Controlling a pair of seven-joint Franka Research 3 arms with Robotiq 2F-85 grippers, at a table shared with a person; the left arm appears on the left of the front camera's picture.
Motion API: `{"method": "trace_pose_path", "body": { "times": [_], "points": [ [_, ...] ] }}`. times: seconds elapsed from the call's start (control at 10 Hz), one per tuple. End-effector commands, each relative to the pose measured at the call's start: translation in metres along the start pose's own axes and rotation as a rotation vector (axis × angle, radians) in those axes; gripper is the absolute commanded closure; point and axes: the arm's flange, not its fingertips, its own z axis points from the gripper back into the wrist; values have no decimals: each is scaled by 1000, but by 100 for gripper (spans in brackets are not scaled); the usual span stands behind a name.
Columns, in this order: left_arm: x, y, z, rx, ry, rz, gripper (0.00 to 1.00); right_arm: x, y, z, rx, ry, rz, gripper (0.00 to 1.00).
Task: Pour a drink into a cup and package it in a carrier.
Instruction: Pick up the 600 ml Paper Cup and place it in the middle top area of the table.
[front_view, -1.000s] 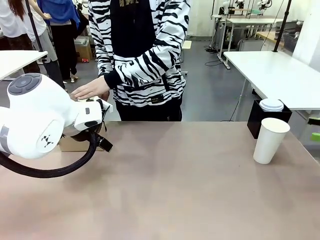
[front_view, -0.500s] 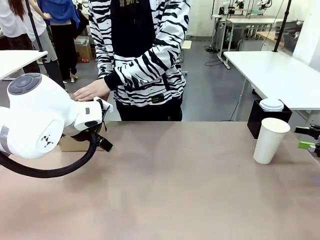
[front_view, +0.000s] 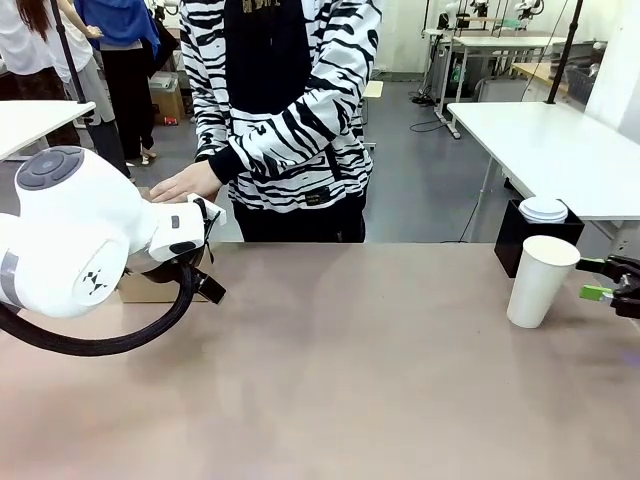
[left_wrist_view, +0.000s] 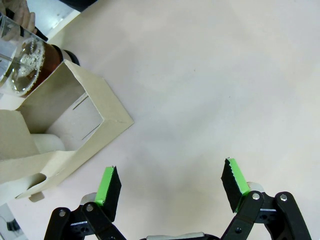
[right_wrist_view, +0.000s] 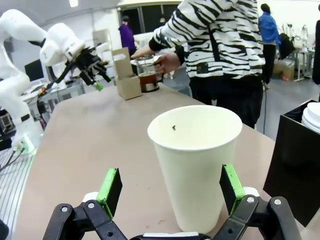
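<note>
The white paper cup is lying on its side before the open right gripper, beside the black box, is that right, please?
Not quite: the white paper cup stands upright, mouth up, as the right wrist view shows. The rest holds: it is before the open right gripper, beside the black box.

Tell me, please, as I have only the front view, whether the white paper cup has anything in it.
Observer: No liquid shows. The right wrist view looks into the paper cup: its inner wall is plain white, with one small dark speck.
Operator: Thank you. Where is the drink? The left arm blocks my view.
Observer: In the right wrist view the person's hand holds a clear jar of dark brown drink, right beside the cardboard carrier.
Operator: Is the left tool gripping anything?
Observer: No. The left wrist view shows the left tool open over bare table, with the carrier off to one side.
</note>
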Motion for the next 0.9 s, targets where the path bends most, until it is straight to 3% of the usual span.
{"method": "trace_pose_path", "body": {
  "times": [0.0,0.8],
  "points": [
    [0,0,0,-1,-1,0,0,-9,-13,-7,-32,-17,49,0],
    [0,0,0,-1,-1,0,0,-40,-34,-45,-35,-27,23,0]
  ]
}}
